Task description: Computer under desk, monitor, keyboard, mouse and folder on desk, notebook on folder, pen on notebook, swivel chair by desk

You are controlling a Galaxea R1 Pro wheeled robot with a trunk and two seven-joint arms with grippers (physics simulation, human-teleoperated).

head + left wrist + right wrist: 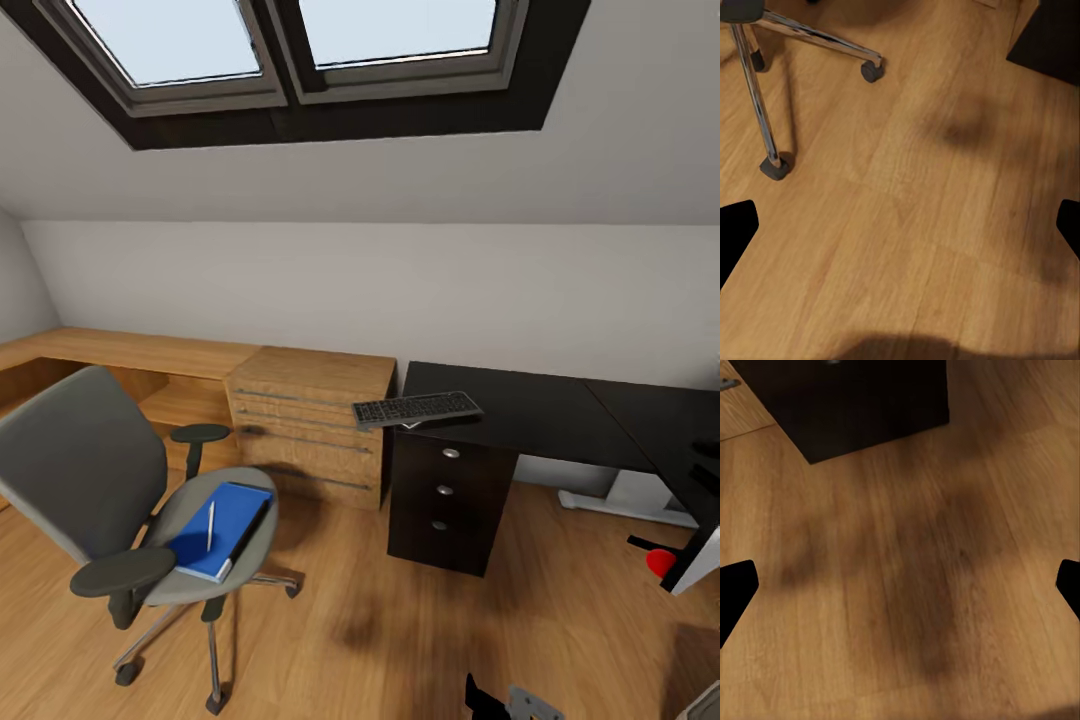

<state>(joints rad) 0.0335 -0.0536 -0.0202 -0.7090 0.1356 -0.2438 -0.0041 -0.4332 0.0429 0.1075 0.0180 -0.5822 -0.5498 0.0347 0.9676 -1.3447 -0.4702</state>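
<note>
While the robot stands back on the wooden floor point(420, 620) facing the desk point(540, 415), the step in hand looks like the approach to the swivel chair point(100, 480), left of the desk and well apart from it. On its seat lies the folder point(222, 530), with what seems a dark notebook point(250, 530) along its right edge, though I cannot tell that for sure, and the pen point(210, 525) on top. The folder's long axis runs from the chair's front edge back and rightwards, toward the wooden cabinet point(310, 420); the pen lies nearly along it. The keyboard point(417, 408) sits at the desk's left front corner, overhanging the edge, its long axis running across that edge. At the desk's right end, part of the monitor point(690, 560) shows low down, apparently off the desktop.

The left gripper point(900, 225) and right gripper point(900, 585) both hang over bare floor, fingertips spread wide, holding nothing.

The next move calls for closing on the chair and lowering an arm to the seat.
</note>
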